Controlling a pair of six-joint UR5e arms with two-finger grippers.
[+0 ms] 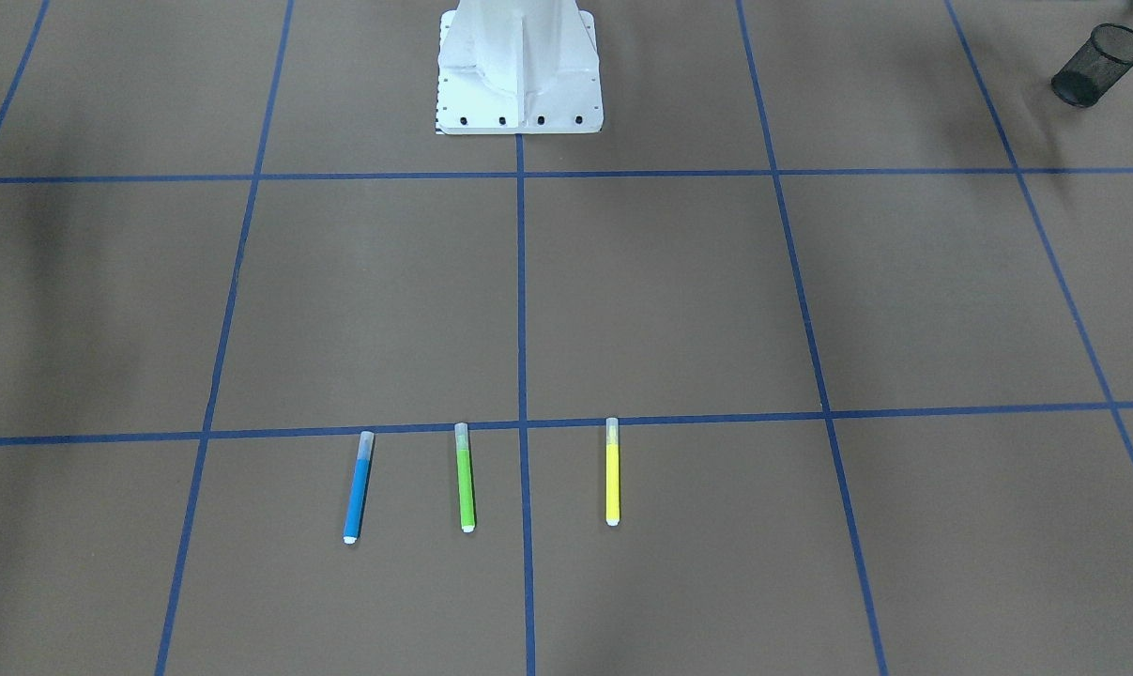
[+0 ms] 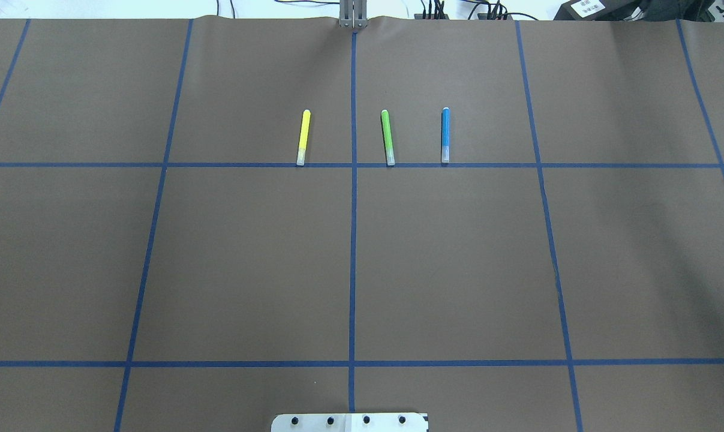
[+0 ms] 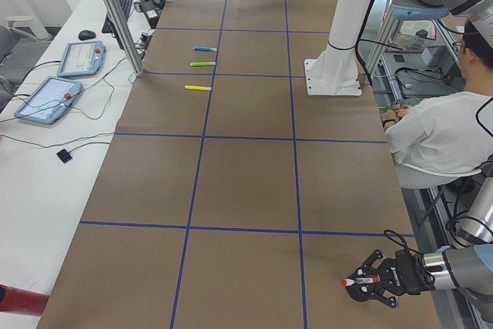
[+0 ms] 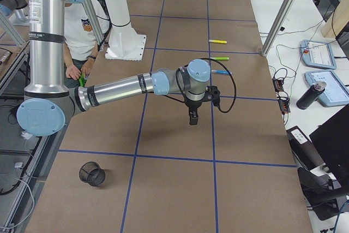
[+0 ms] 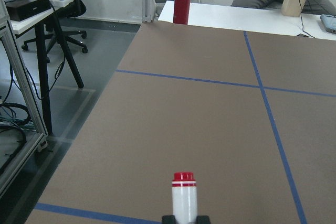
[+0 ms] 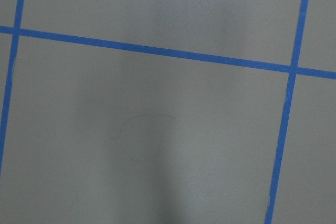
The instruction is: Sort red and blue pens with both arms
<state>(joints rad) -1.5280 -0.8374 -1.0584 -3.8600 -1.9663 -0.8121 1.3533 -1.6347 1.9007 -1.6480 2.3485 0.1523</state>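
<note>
No writing can be read on anything.

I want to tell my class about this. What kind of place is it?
Most likely a robot lab. Big metal robot arms reach over a table marked into squares with blue tape, the left gripper holds a red pen, and control tablets sit on a side bench.

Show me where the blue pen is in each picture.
Front-facing: blue pen, lower left.
Overhead: pen, upper middle, right of centre.
Exterior left: pen, upper left, farthest marker.
Exterior right: pen, mid-right, nearest marker.
Left wrist: not in it.
Right wrist: not in it.
Landmark: the green marker beside it.
</note>
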